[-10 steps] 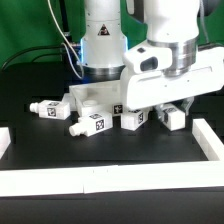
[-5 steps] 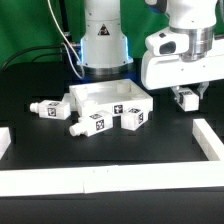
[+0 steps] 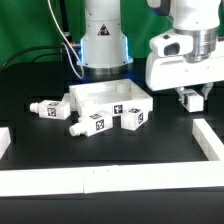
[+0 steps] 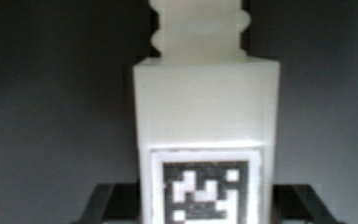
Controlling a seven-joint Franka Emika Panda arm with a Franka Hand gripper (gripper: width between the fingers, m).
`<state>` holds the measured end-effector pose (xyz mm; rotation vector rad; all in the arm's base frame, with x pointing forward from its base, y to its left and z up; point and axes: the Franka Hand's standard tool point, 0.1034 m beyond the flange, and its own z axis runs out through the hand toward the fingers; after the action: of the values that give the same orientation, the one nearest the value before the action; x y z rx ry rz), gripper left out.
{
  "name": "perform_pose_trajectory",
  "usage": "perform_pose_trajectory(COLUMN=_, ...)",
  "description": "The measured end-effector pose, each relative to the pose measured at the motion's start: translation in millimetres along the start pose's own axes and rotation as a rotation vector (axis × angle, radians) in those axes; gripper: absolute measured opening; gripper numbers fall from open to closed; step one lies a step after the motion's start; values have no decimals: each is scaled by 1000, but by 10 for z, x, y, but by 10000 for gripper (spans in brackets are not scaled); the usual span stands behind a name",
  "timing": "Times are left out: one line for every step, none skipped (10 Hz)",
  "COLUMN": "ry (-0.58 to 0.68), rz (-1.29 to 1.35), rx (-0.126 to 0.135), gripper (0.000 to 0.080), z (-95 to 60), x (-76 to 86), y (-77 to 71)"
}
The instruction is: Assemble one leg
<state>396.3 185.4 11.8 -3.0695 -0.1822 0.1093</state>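
Note:
My gripper (image 3: 190,97) is shut on one leg (image 3: 191,101), a short white peg with a black-and-white tag, and holds it above the table at the exterior view's right. In the wrist view the leg (image 4: 197,100) fills the middle, its narrower round end pointing away and its tag between my gripper's (image 4: 197,203) dark fingertips (image 4: 117,200). Three more legs lie on the table: one at the left (image 3: 46,108), one in front of the panel (image 3: 90,125), one next to it (image 3: 132,118). The large flat white panel (image 3: 108,97) lies behind them.
The robot's base (image 3: 103,45) stands behind the panel. White rails border the black table at the front (image 3: 70,181), at the exterior view's right (image 3: 209,140) and at its left (image 3: 4,139).
My gripper has moved to the exterior view's right, carrying the leg away from beside the other legs. The other legs and the panel have not moved.

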Motion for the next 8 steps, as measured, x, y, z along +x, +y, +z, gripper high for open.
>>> perform_pose_trajectory(ry=3, rz=5, rx=1, gripper=284, z=13, x=-18, y=-75)
perform_pose_trajectory(ry=1, rz=-6, rx=0, gripper=284, z=24, x=-58, y=-188)
perform_pose_trajectory(ry=7, rz=-27, rx=0, gripper=284, z=32, x=-79, y=-261)
perform_pose_trajectory(ry=14, rz=-42, rx=1, gripper=284, z=29, x=-65, y=-240)
perform_pose_trajectory(ry=14, rz=-40, rx=1, gripper=284, z=28, x=-61, y=-236)
perform_pose_trajectory(ry=14, rz=-42, rx=1, gripper=284, z=29, x=-64, y=-241)
perform_pose_trajectory(ry=14, rz=-42, rx=1, gripper=397, z=30, x=-64, y=-241)
perform_pose_trajectory(ry=14, rz=-40, rx=1, gripper=533, z=15, x=-51, y=-233)
